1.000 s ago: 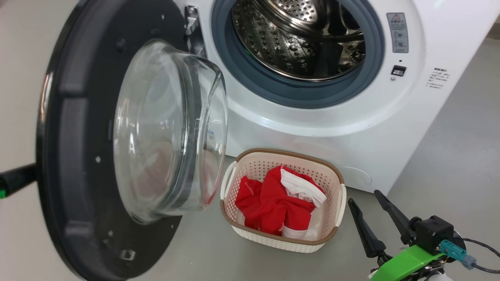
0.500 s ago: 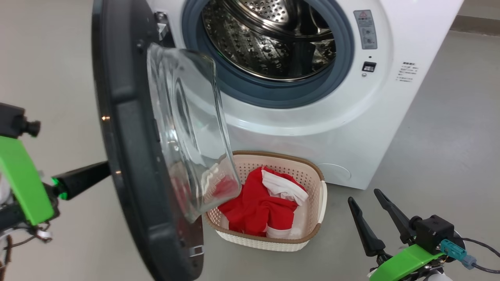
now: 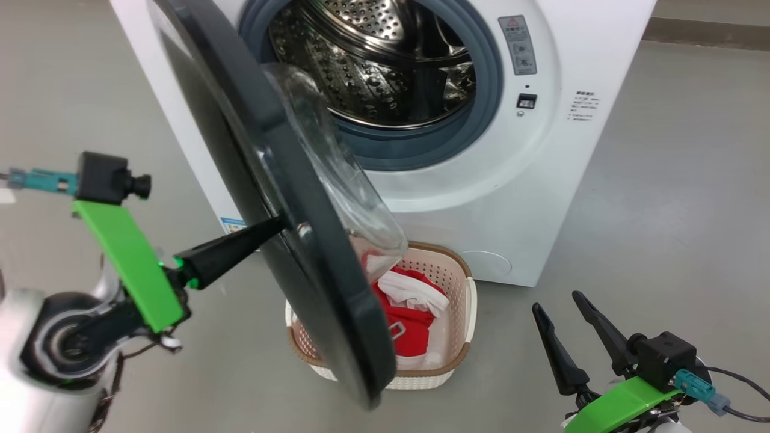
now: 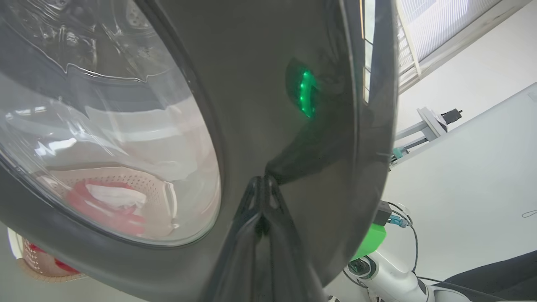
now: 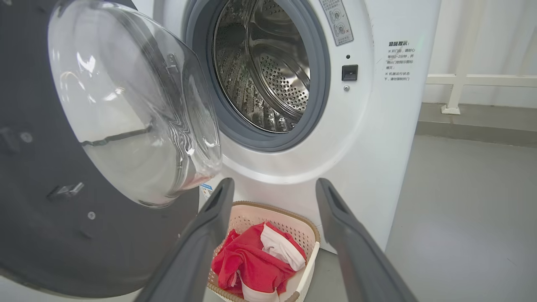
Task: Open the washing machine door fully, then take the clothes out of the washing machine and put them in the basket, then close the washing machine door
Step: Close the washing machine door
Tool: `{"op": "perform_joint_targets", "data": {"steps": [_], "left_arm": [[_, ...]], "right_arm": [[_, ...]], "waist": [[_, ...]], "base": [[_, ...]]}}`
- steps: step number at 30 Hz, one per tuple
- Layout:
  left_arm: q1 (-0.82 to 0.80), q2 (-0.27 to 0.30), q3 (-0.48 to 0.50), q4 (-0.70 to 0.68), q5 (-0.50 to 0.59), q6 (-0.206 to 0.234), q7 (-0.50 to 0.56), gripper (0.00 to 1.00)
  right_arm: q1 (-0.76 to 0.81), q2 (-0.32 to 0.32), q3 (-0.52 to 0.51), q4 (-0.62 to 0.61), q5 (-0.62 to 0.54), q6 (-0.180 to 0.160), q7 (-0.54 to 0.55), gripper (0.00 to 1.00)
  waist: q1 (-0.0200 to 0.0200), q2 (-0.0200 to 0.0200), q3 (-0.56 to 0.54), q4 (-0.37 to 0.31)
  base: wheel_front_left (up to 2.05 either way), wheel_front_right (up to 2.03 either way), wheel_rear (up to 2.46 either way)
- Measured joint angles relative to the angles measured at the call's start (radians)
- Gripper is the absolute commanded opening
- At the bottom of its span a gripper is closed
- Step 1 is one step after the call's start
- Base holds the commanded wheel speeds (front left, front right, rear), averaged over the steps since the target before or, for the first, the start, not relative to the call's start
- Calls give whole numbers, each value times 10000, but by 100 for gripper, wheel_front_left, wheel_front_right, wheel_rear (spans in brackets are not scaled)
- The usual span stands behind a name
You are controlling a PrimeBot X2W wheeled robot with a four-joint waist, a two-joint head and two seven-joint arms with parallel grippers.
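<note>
Washing machine [image 3: 511, 198]: white front-loader on the grey floor [image 3: 662, 210]. Its perforated steel drum [image 3: 373, 66] is exposed behind the grey gasket [image 3: 421, 157].

Washing machine door [image 3: 283, 180]: hinged at the left of the opening as the head view has it. It stands at an angle partway between wide open and shut. The clear glass bowl [image 5: 126, 105] faces the drum. In the head view the lower rim overhangs the basket.

Basket [image 3: 457, 282]: cream, perforated, brown-rimmed. It sits on the floor just beside the foot of the machine's front, below the opening. The door hides its left part in the head view.

Clothes [image 3: 409, 319]: red with white trim, bunched inside the basket.

Left gripper [image 3: 274, 225]: fingers pressed together, grasping nothing. The tip is set against the glossy black outer face of the door, beside the window.

Right gripper [image 3: 556, 300]: fingers spread wide, empty. It hangs above the floor to the right of the basket, apart from basket and machine alike.
</note>
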Motion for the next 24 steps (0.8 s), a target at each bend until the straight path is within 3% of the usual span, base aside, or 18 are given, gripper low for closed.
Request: {"op": "perform_joint_targets", "data": {"steps": [14, 24], "left_arm": [[-1219, -1275, -1313, 780, 842, 0, -1944, 0], [-2183, -1455, -2033, 1977, 1083, -2, -3662, 0]], "right_arm": [[-5, 136, -117, -73, -2, 0, 0, 100], [-119, 165, -245, -153, -25, 0, 0, 100]], "waist": [[0, 0, 256, -658], [0, 0, 718, -1168]], "base": [[0, 0, 0], [0, 0, 0]]}}
